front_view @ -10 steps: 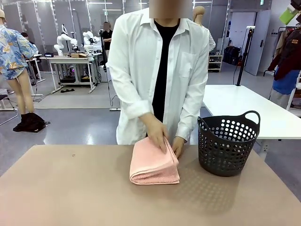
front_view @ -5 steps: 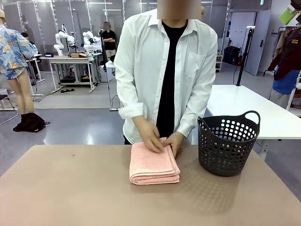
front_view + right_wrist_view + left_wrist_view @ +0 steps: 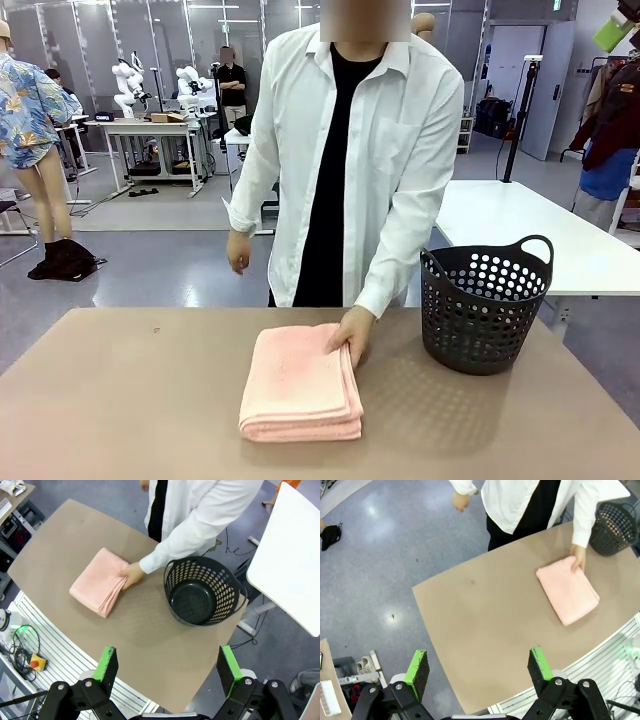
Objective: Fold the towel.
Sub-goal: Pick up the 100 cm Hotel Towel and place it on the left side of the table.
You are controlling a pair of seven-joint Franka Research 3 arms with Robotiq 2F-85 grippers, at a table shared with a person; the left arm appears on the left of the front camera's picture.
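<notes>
The salmon-pink towel (image 3: 300, 382) lies folded into a thick rectangle near the middle of the brown table (image 3: 120, 400). A person in a white shirt stands at the far side with one hand (image 3: 351, 336) resting on the towel's far right corner; the other hand (image 3: 238, 252) hangs at their side. From the left wrist view the towel (image 3: 567, 589) sits far off at the upper right, and my left gripper (image 3: 478, 669) is open high above the table. My right gripper (image 3: 166, 669) is open too, well above the towel (image 3: 98, 582).
A dark perforated plastic basket (image 3: 484, 304) with handles (image 3: 201, 591) stands empty on the table's right, close to the towel; it also appears ahead of my right gripper. A white table (image 3: 530, 235) stands behind it.
The person slid the folded towel toward the robot's side and a little left. One hand left the towel and dropped to the person's side; the other stays on it.
</notes>
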